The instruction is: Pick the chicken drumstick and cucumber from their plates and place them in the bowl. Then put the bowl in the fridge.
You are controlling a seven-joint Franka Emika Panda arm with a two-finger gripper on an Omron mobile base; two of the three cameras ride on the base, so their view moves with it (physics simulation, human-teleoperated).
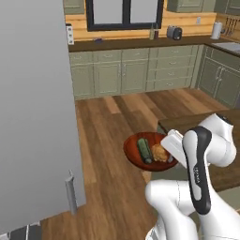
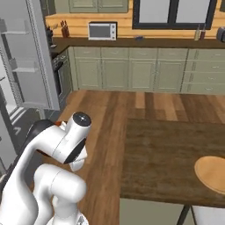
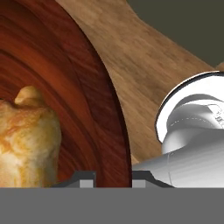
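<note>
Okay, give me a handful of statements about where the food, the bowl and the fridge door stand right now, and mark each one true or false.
1. The cucumber lies inside the bowl. True.
2. The chicken drumstick sits on the tan wooden plate. False: it lies in the bowl beside the cucumber, and the visible part of that plate is bare.
3. The bowl stands on a glass fridge shelf. False: the gripper holds it by the rim, above the wooden floor.
4. The fridge door is swung open. True: door shelves show on its inner side in the right base view.
5. The bowl is white with a red rim. False: it is reddish-brown.
</note>
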